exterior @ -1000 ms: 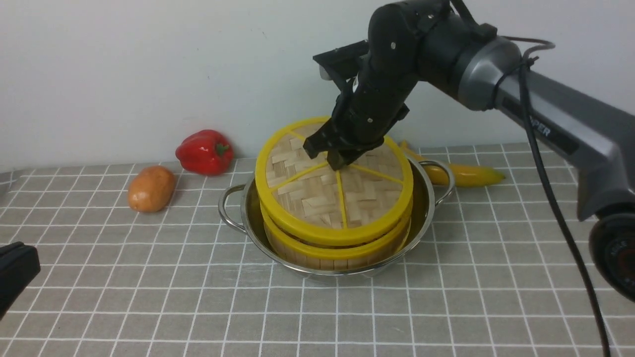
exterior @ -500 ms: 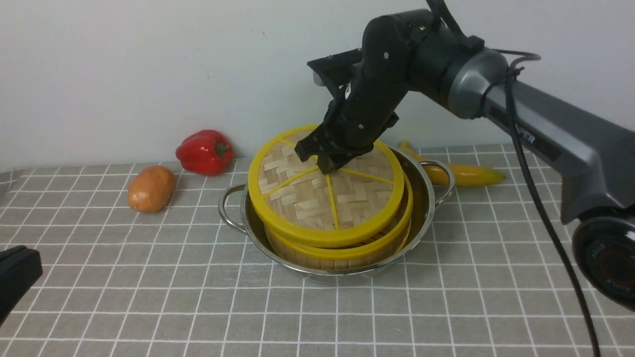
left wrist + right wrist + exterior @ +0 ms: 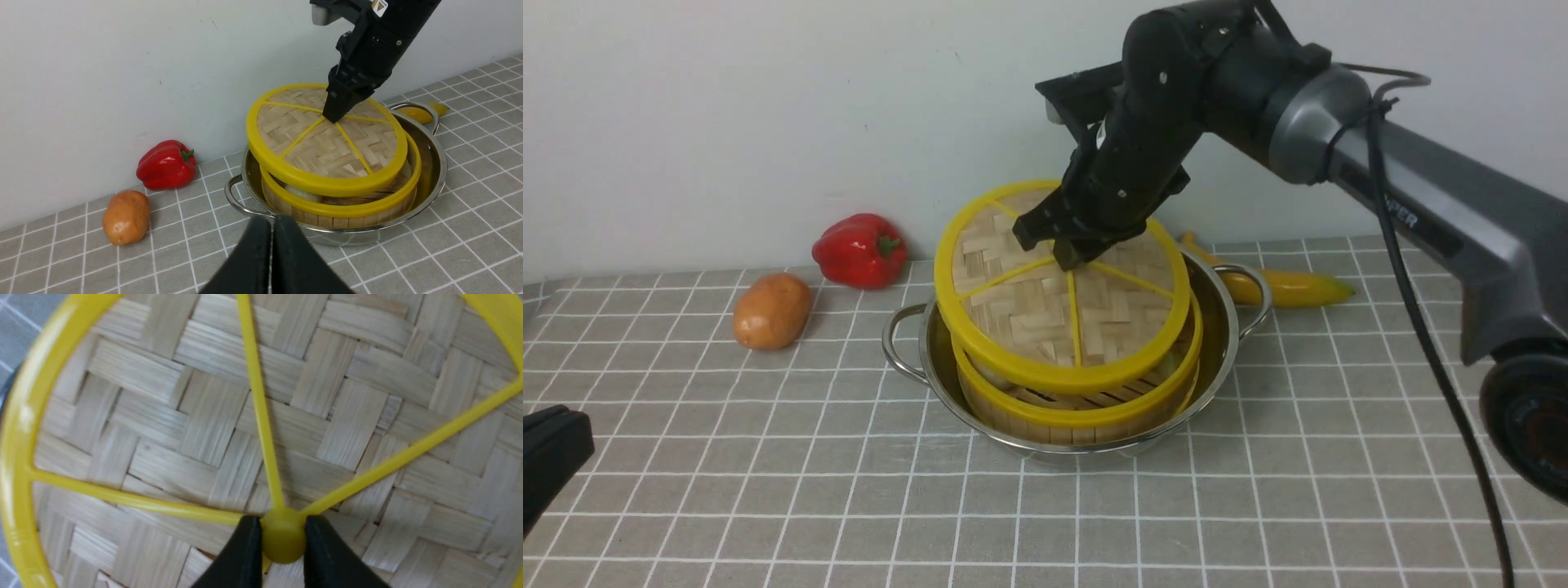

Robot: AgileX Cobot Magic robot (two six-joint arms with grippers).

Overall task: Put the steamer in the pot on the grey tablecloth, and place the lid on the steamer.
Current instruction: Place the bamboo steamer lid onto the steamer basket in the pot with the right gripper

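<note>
One second back the lid (image 3: 1029,318) hangs tilted over the steamer (image 3: 1078,416). It then dips and slides left, and now rides higher again, still tilted and off-centre. The right claw (image 3: 1066,249) stays clamped on its hub. The steamer sits in the pot (image 3: 1218,343) on the grey tablecloth (image 3: 768,490), so the lid is not yet seated. The left claw (image 3: 271,222) is together, idle.
</note>
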